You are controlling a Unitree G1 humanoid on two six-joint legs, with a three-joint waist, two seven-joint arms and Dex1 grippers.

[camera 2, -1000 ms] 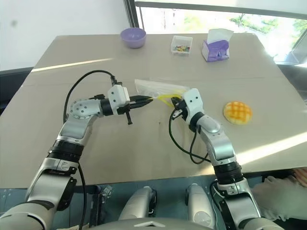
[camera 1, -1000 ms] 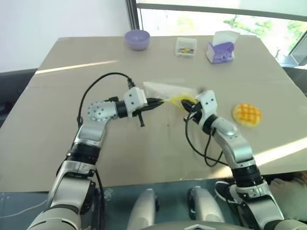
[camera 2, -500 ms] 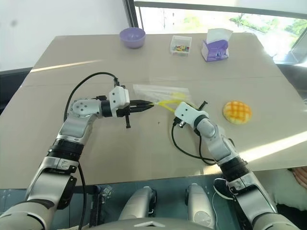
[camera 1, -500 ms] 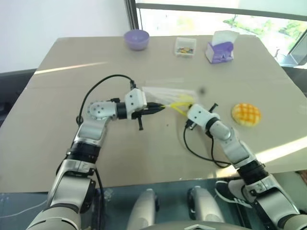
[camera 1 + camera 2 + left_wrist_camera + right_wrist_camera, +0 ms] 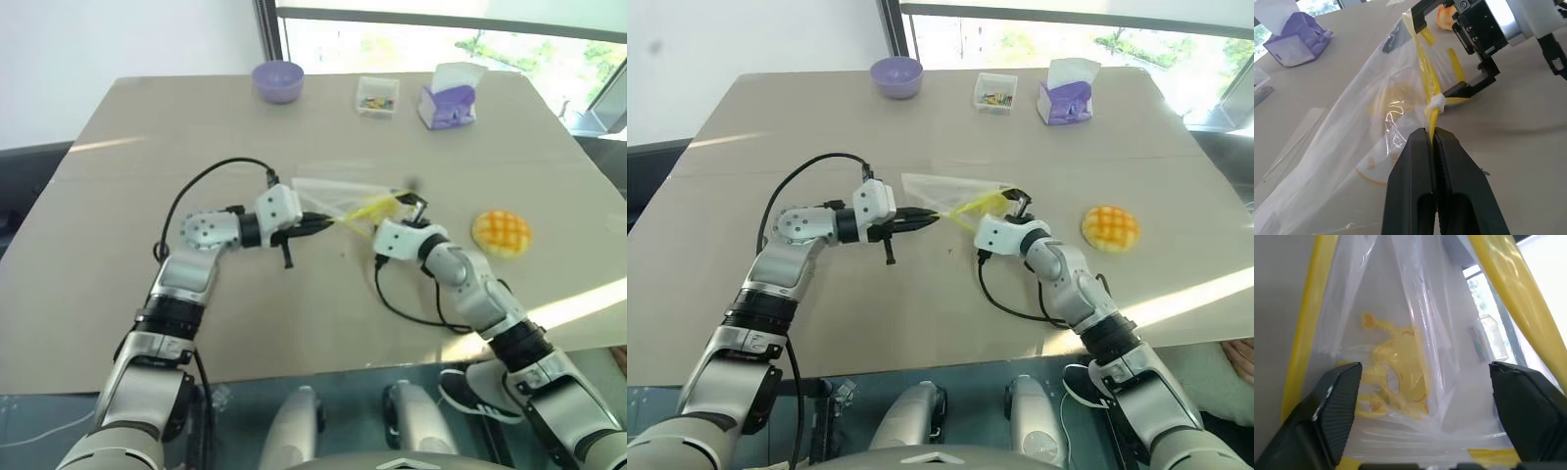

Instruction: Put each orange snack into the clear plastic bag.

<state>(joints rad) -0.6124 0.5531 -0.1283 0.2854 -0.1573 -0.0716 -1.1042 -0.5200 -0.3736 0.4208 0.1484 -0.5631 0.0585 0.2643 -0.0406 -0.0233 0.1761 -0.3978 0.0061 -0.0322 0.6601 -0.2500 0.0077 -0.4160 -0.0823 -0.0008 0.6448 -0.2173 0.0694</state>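
Your left gripper [image 5: 1431, 134] is clamped tight on the yellow seal strip of the clear plastic bag [image 5: 1352, 142], holding one end of the mouth up off the table [image 5: 147, 176]. Your right gripper [image 5: 1425, 382] has its jaws spread wide, set inside the bag's mouth; it grips nothing, and the strips run past its fingers [image 5: 1334, 406] on both sides. The orange snack [image 5: 503, 233] lies on the table to the right of that arm, apart from the bag and untouched.

Watch the mouth of the bag. It stays open, as far as you can judge, only because the spread jaws stretch it; pull the right gripper out carelessly and the film may sag shut or drag along with the fingers. A hard tug could also slide the strip out of the left pinch. And if the right arm swings wide toward the snack, its trailing cable [image 5: 411, 308] might nudge the snack away.
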